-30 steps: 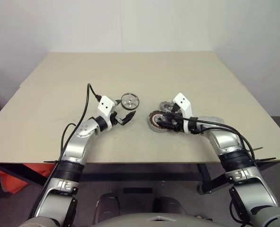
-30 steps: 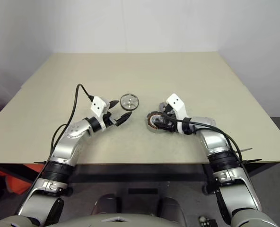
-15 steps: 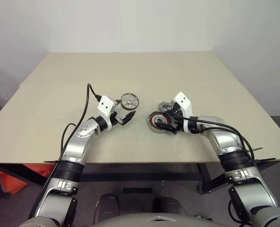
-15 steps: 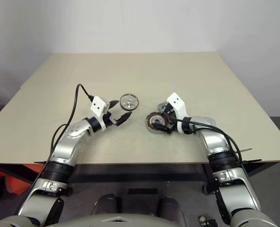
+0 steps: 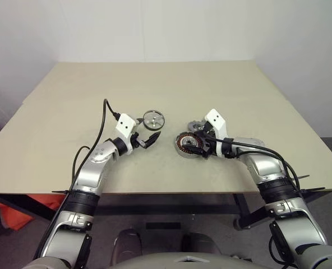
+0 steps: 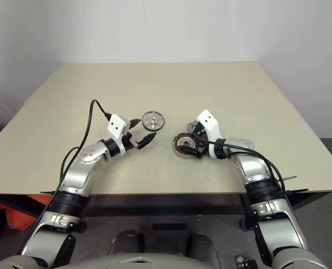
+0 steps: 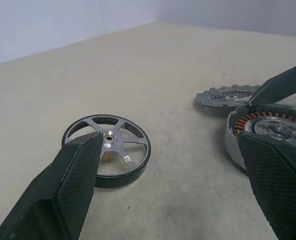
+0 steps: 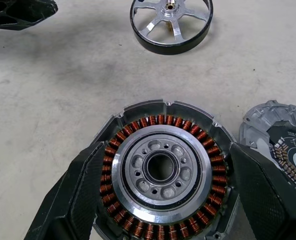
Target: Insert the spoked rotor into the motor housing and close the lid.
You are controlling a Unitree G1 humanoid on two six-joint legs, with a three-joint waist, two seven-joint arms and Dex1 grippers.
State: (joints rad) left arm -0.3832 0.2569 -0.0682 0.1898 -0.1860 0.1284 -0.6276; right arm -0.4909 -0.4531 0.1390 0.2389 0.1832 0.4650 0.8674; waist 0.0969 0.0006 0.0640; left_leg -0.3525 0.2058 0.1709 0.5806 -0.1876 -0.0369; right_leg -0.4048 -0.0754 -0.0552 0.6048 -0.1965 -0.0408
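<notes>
I am seeing soft, even, bright light falling from above, giving the beige desk (image 5: 155,84) a flat matte look with no hot spots. Shadows are lying short and faint under the shiny silver spoked rotor (image 7: 108,156) and the grey ring-shaped motor housing with copper windings (image 8: 160,170). The rotor's polished spokes are catching mild glints. In the wrist views the black textured fingers (image 7: 70,192) at the near edge are looking slightly soft, while the copper coils are reading crisp. The head views are staying sharp out to the desk's far corners.
</notes>
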